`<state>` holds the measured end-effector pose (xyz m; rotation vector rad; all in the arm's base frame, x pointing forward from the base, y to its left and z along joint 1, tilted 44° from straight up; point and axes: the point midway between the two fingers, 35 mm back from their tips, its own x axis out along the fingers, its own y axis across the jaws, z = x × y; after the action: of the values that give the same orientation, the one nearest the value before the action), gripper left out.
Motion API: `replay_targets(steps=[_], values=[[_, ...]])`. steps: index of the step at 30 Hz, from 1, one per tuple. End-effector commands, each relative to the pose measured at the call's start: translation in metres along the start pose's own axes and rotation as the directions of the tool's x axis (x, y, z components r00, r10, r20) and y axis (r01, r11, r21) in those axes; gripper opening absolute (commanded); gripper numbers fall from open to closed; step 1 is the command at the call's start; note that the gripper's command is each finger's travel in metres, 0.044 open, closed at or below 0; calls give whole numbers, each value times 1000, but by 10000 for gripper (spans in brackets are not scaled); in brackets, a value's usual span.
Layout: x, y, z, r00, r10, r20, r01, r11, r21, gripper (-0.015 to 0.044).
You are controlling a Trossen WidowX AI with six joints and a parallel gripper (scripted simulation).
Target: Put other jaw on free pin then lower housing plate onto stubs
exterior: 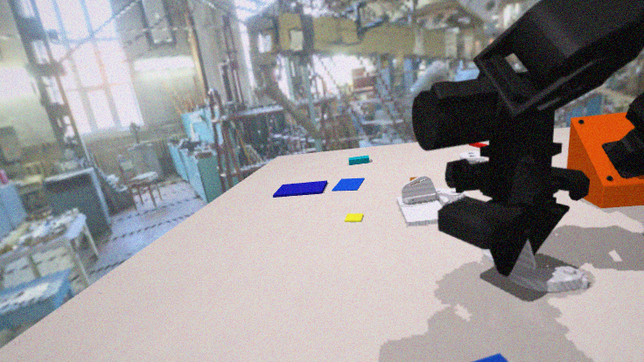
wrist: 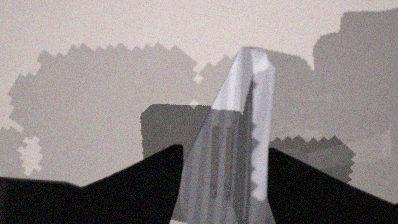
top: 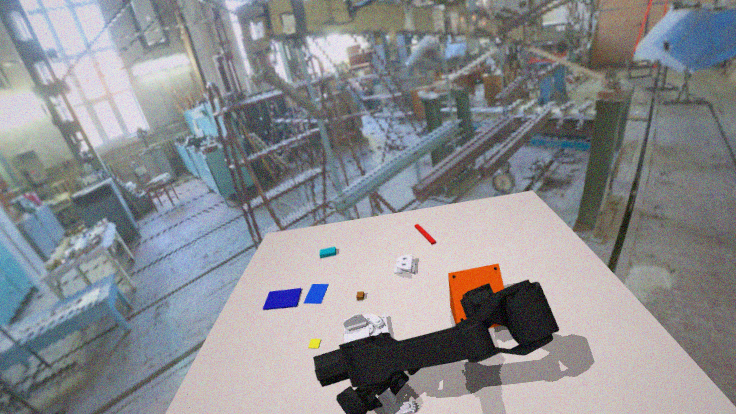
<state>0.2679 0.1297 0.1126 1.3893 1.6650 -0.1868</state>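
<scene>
My gripper (top: 384, 400) (exterior: 518, 261) (wrist: 222, 156) points down near the front of the table, shut on the loose white jaw (exterior: 567, 279) (wrist: 225, 172). The jaw's toothed end sticks out beside the fingers; I cannot tell whether it touches the table. The white base (exterior: 416, 217) stands behind and left of the gripper, partly hidden by the arm in the top view. The mounted jaw (top: 355, 323) (exterior: 418, 191) sits on it. The free pin cannot be made out. The white housing plate (top: 405, 263) with two dark holes lies farther back, mostly hidden in the exterior view.
An orange block (top: 476, 280) (exterior: 585, 179) stands right of the base, near the arm. Left lie a dark blue plate (top: 282, 298) (exterior: 300, 189), a blue plate (top: 316, 293) (exterior: 347, 184) and a yellow tile (top: 314, 343) (exterior: 354, 218). A brown cube (top: 360, 295), teal block (top: 327, 252) and red bar (top: 425, 233) lie behind.
</scene>
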Motion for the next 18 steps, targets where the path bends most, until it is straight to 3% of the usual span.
replay_targets(steps=[1,18], values=[[-9,2,1,1000,2,3,-2,1000,-3,134],[-62,1,2,1000,-2,9,2,1000,0,134]])
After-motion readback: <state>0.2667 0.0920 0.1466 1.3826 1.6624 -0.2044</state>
